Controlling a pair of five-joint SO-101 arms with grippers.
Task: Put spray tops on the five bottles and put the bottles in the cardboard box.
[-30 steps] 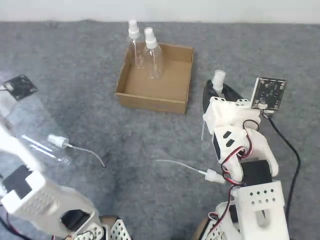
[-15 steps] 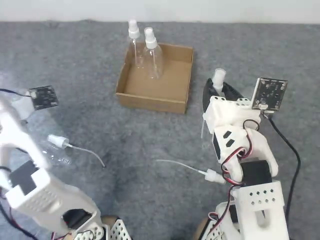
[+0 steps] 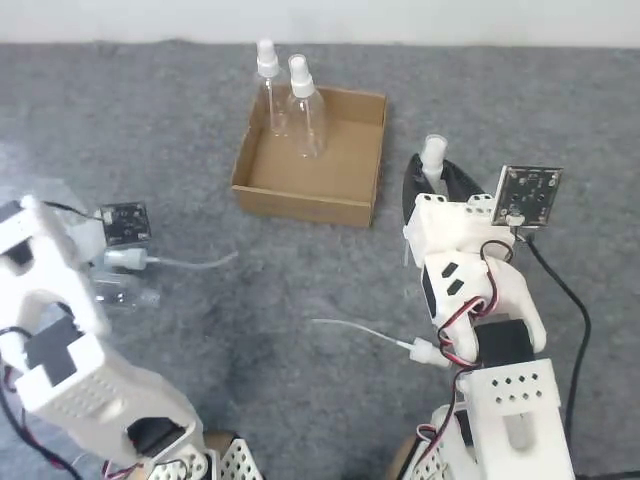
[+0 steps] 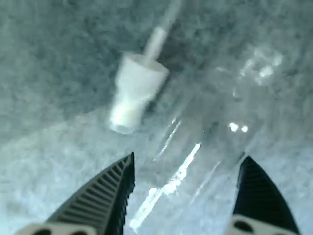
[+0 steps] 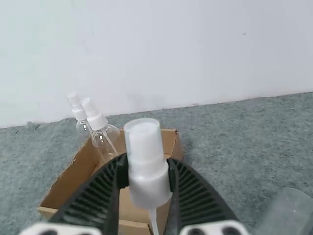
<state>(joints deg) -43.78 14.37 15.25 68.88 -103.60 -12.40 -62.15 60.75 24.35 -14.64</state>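
The cardboard box [image 3: 345, 170] stands at the back middle, with two capped clear bottles [image 3: 303, 110] [image 5: 101, 134] upright in its far corner. My right gripper [image 5: 145, 169] [image 3: 434, 172] is shut on a white spray top [image 5: 144, 156], held upright to the right of the box [image 5: 73, 186]. My left gripper [image 4: 183, 169] is open, low over a clear bottle [image 4: 205, 142] [image 3: 122, 295] lying on its side at the left. A loose spray top [image 4: 137, 90] [image 3: 125, 258] lies just beyond the bottle, its tube pointing right. Another spray top [image 3: 425, 351] lies near the right arm's base.
Grey carpet [image 3: 270, 380] covers the table, and a white wall [image 5: 195, 49] rises behind the box. Part of another clear bottle [image 5: 288, 213] shows close by the right gripper. The carpet stretch between the arms holds just the thin tube [image 3: 355, 330].
The left arm has swung in from the left edge and come down over the lying bottle. The spray top there has shifted and turned, its tube now pointing right. The right arm barely moved.
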